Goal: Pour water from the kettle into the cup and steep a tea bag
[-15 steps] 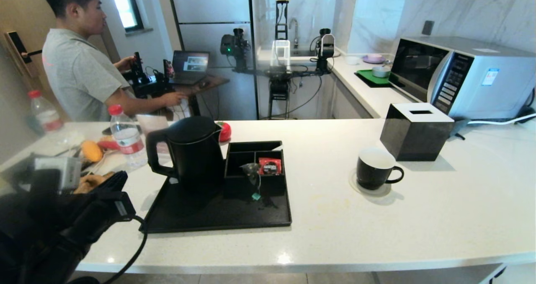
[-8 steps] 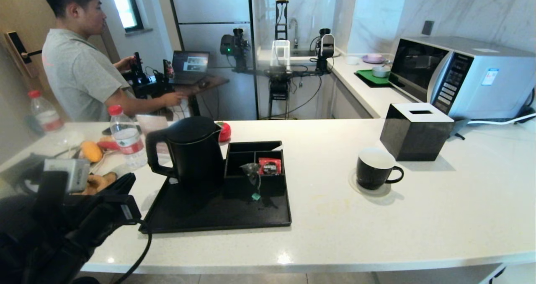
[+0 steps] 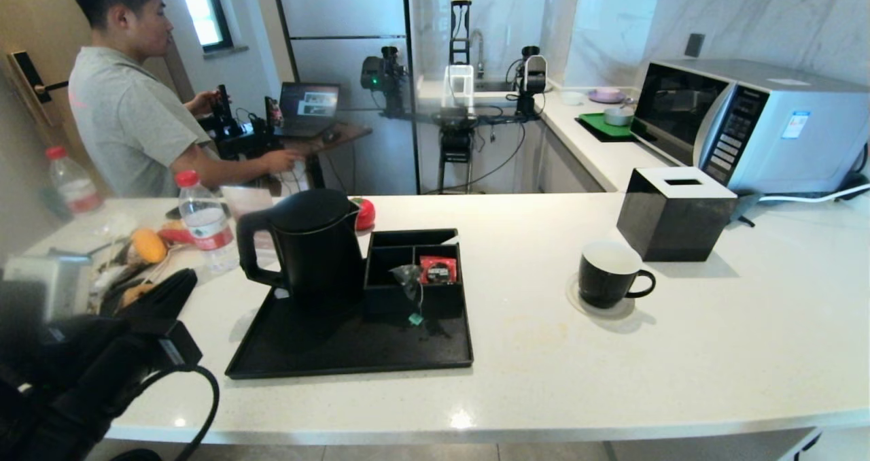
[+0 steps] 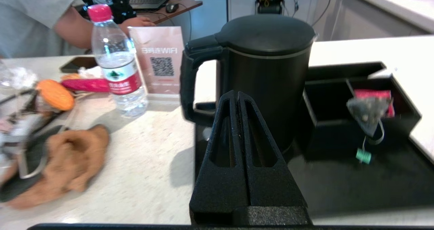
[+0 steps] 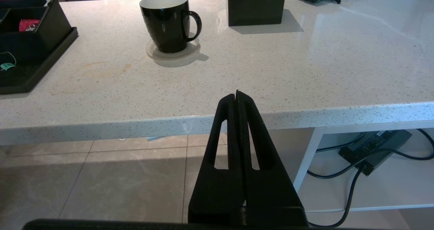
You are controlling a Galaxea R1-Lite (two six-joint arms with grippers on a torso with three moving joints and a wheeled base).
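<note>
On the black tray point(image 3: 353, 352), kettle point(image 3: 314, 243) upright, tea bag point(image 3: 409, 275) beside it, left gripper point(image 4: 237, 96) pressed closed nearby, right gripper point(image 5: 236, 95) closed below desk point(image 5: 305, 67) edge, cup point(image 3: 607, 273) apart.

Kitchen counter items, counted by kind.
One tall matte black kettle point(image 3: 309, 243), one black mug with white inside point(image 3: 607, 273), one grey pyramid tea bag point(image 3: 409, 275), one red square sachet point(image 3: 438, 270), two red-capped clear plastic bottles point(image 3: 204, 222).

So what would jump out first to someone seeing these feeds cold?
The tall black kettle on the black tray, left of centre, with the tea bag draped over the tray's organizer beside it. The cup stands apart to the right on a coaster, before the tissue box.
</note>
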